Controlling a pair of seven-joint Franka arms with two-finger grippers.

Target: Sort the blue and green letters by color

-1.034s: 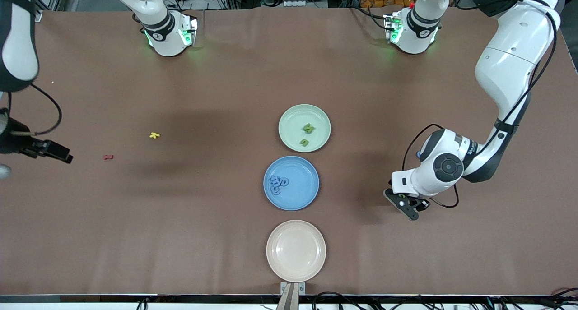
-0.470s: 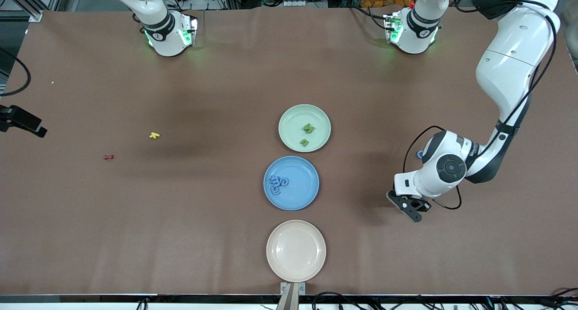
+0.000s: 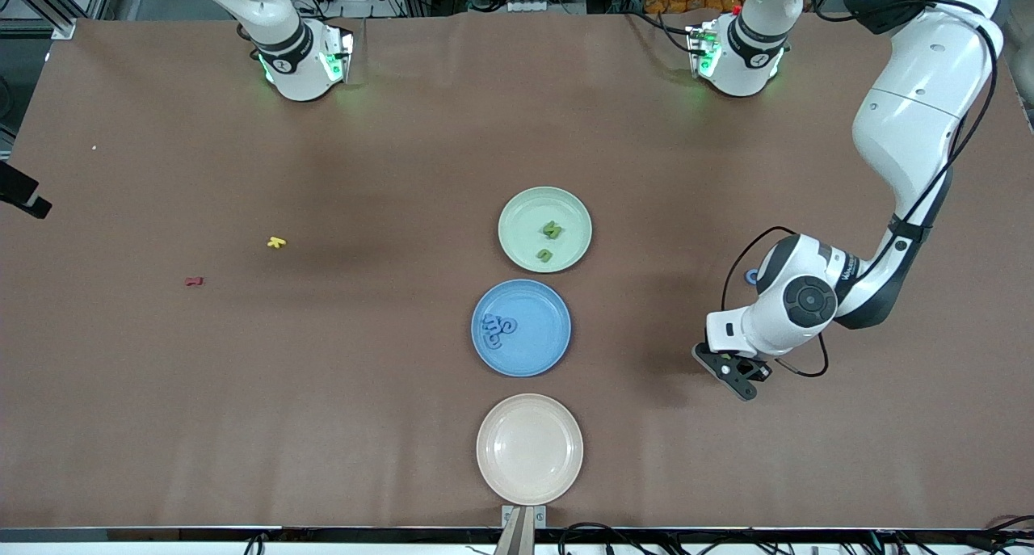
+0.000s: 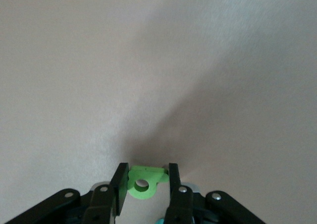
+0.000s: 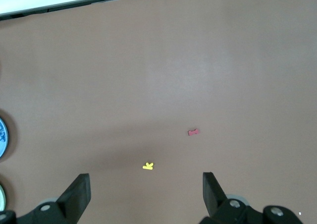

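My left gripper [image 3: 731, 371] is low over the bare table toward the left arm's end, beside the blue plate. In the left wrist view it [image 4: 146, 184] is shut on a leaf-green letter [image 4: 144, 181] with a round hole. A blue ring-shaped letter [image 3: 751, 276] lies on the table by the left arm's cable. Two green letters [image 3: 552, 230] lie in the pale green plate [image 3: 525, 212]. Several blue letters [image 3: 497, 329] lie in the blue plate [image 3: 543, 337]. My right gripper [image 3: 24, 195] is at the right arm's end of the table, open and empty [image 5: 144, 194].
An empty white plate [image 3: 529, 448] stands nearest the front camera. A yellow letter [image 3: 276, 242] and a red letter [image 3: 193, 281] lie toward the right arm's end; both also show in the right wrist view, yellow [image 5: 148, 166] and red [image 5: 193, 132].
The right arm has drawn back toward its end of the table and now barely shows in the front view. The left gripper has shifted slightly toward the left arm's end.
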